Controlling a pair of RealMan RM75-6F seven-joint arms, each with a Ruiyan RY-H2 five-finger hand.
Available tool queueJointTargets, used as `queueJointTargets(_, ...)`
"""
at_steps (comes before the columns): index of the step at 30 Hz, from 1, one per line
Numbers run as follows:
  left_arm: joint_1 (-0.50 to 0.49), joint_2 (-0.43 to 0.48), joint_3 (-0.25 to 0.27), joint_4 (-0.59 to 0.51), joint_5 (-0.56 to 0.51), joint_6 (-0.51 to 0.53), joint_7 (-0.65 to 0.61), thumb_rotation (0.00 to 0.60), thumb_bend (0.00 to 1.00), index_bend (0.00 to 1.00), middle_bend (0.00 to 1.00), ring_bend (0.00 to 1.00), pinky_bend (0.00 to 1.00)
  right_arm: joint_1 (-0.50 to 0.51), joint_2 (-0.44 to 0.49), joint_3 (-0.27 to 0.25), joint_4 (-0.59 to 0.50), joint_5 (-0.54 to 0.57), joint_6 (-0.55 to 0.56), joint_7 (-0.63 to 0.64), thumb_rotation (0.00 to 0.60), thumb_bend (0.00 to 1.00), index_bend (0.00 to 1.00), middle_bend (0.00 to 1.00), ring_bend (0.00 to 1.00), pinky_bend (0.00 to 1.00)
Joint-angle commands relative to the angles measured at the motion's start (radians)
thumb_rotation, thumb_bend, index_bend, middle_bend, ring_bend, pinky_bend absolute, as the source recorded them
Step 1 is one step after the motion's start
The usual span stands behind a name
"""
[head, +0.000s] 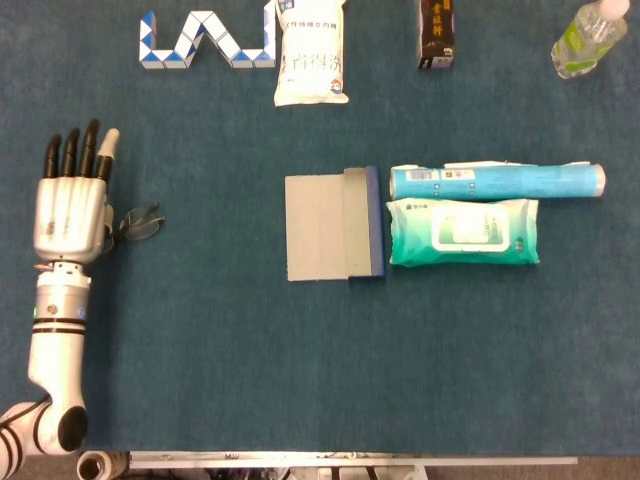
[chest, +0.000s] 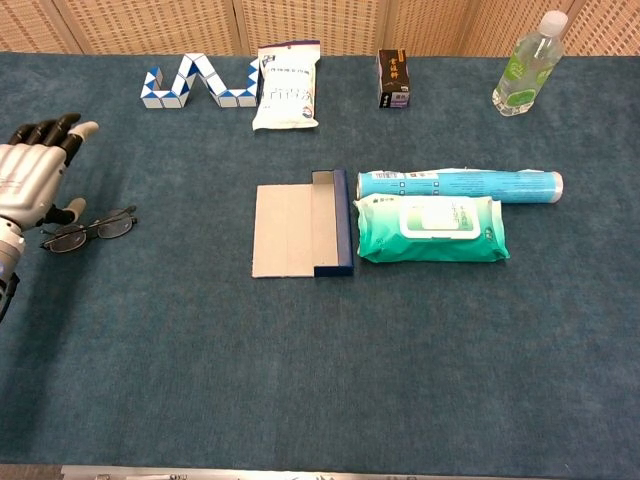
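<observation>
My left hand (head: 70, 205) hovers flat at the table's left side, fingers straight and spread, holding nothing; the chest view shows it too (chest: 30, 180). A pair of dark-framed glasses (chest: 88, 229) lies on the blue cloth just right of the hand, near its thumb; the head view shows the glasses (head: 138, 222) partly hidden under the hand's edge. I cannot tell whether the thumb touches them. My right hand is in neither view.
A grey and blue flat box (head: 334, 225) lies mid-table, with a teal wipes pack (head: 463, 232) and a blue tube (head: 496, 180) to its right. Along the back stand a blue-white folding puzzle (head: 205, 42), a white pouch (head: 312, 52), a dark carton (head: 436, 35) and a bottle (head: 589, 38).
</observation>
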Motion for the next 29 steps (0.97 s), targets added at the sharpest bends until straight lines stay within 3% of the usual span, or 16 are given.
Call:
queueJointTargets(1, 0.034, 0.092, -0.006, -0.124, 0.073, 0.107, -0.051, 0.600, 0.32, 0.00, 0.00, 0.00, 0.06, 0.000, -0.002, 0.001, 0.000, 0.001, -0.001, -0.005, 0.600, 0.37, 0.70, 0.63, 0.51, 0.52)
queueJointTargets(6, 0.080, 0.260, 0.046, -0.249, 0.223, 0.213, -0.188, 0.600, 0.32, 0.05, 0.00, 0.00, 0.07, 0.003, -0.012, 0.001, 0.000, 0.002, -0.004, -0.028, 0.600, 0.37, 0.70, 0.63, 0.51, 0.52)
queueJointTargets(10, 0.119, 0.400, 0.113, -0.321, 0.311, 0.248, -0.191, 0.600, 0.32, 0.12, 0.02, 0.01, 0.10, 0.006, -0.025, -0.001, 0.002, 0.002, -0.007, -0.058, 0.600, 0.37, 0.70, 0.63, 0.51, 0.52)
queueJointTargets(13, 0.157, 0.488, 0.159, -0.383, 0.347, 0.271, -0.167, 0.600, 0.32, 0.27, 0.18, 0.13, 0.22, 0.012, -0.036, -0.002, 0.004, 0.008, -0.022, -0.082, 0.600, 0.36, 0.70, 0.63, 0.51, 0.52)
queueJointTargets(16, 0.188, 0.524, 0.178, -0.424, 0.342, 0.279, -0.170, 0.600, 0.32, 0.37, 0.29, 0.22, 0.30, 0.018, -0.046, -0.002, 0.007, 0.015, -0.036, -0.101, 0.600, 0.36, 0.70, 0.63, 0.51, 0.52)
queueJointTargets(29, 0.239, 0.554, 0.142, -0.434, 0.270, 0.280, -0.217, 0.600, 0.32, 0.39, 0.31, 0.22, 0.33, 0.050, -0.061, 0.003, 0.026, 0.058, -0.114, -0.117, 0.600, 0.36, 0.70, 0.63, 0.51, 0.52)
